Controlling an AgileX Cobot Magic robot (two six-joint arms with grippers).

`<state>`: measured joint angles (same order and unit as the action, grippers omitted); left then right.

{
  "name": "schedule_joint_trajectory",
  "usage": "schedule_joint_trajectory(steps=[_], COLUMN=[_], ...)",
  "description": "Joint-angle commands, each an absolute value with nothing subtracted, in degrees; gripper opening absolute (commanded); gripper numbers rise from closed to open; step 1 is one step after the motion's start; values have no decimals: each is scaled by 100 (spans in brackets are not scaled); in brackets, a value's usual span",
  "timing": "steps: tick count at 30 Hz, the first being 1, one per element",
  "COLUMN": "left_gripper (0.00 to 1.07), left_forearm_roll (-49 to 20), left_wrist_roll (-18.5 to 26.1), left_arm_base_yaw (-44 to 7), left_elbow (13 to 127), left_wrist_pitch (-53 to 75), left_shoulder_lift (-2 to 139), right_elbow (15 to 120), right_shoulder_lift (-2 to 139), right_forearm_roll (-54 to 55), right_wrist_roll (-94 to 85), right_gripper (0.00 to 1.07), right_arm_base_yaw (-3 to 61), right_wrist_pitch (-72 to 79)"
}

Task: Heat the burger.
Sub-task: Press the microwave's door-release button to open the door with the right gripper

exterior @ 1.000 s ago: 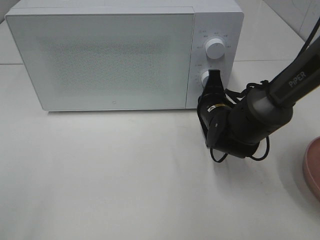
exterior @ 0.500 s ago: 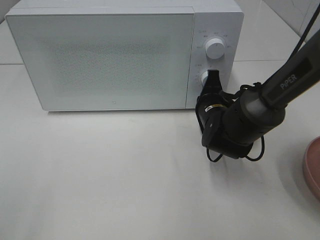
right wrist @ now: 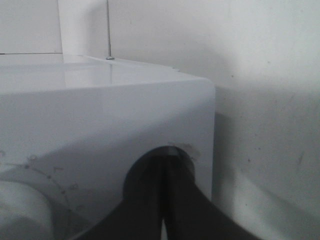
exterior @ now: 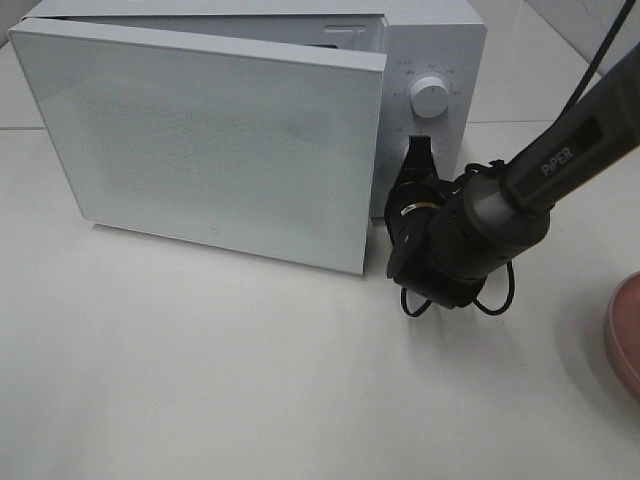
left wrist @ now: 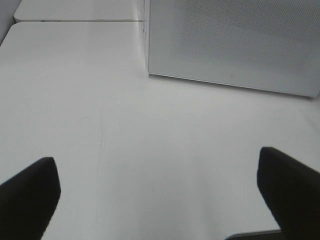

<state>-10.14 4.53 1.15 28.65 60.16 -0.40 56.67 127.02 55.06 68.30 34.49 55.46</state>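
Observation:
The burger is out of view in every frame. The white microwave (exterior: 435, 40) stands at the back of the table, its door (exterior: 210, 140) swung partly open on the left hinge. My right gripper (exterior: 417, 152) is shut, with nothing between its fingers. Its tip rests against the lower part of the control panel, below the upper knob (exterior: 429, 97). In the right wrist view the shut fingers (right wrist: 165, 172) press on the microwave's panel (right wrist: 100, 110). My left gripper (left wrist: 160, 195) hangs open over bare table, with the microwave door (left wrist: 235, 45) ahead of it.
A round pink plate (exterior: 626, 335) pokes in at the right edge of the table. The open door's free edge juts out toward the front, close to my right arm (exterior: 470, 235). White tabletop (exterior: 200, 370) stretches in front.
The microwave door was flush shut in the earlier frames and has now swung partly open. My right arm has shifted slightly left, its gripper staying at the lower control.

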Motion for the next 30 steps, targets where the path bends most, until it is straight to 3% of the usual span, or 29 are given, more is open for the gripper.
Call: schedule_joint_trajectory(steps=[1,15,30], left_gripper=[100,100,100], left_forearm_roll=[-1014,-1014,-1014], left_wrist_roll=[447,447,447], left_arm_base_yaw=[120,120,120], left_elbow=[2853,2853,2853], left_wrist_pitch=[5936,5936,5936], left_shoulder_lift=[-172,-172,-172], right_elbow=[6268,6205,5466], right_shoulder_lift=[12743,12743,12256], right_forearm_roll=[4824,4819,4796], right_wrist_roll=[6784,6755,6778], right_gripper=[0,0,0], right_arm_base_yaw=[3220,3220,3231], right_wrist_pitch=[6555,6377,5541])
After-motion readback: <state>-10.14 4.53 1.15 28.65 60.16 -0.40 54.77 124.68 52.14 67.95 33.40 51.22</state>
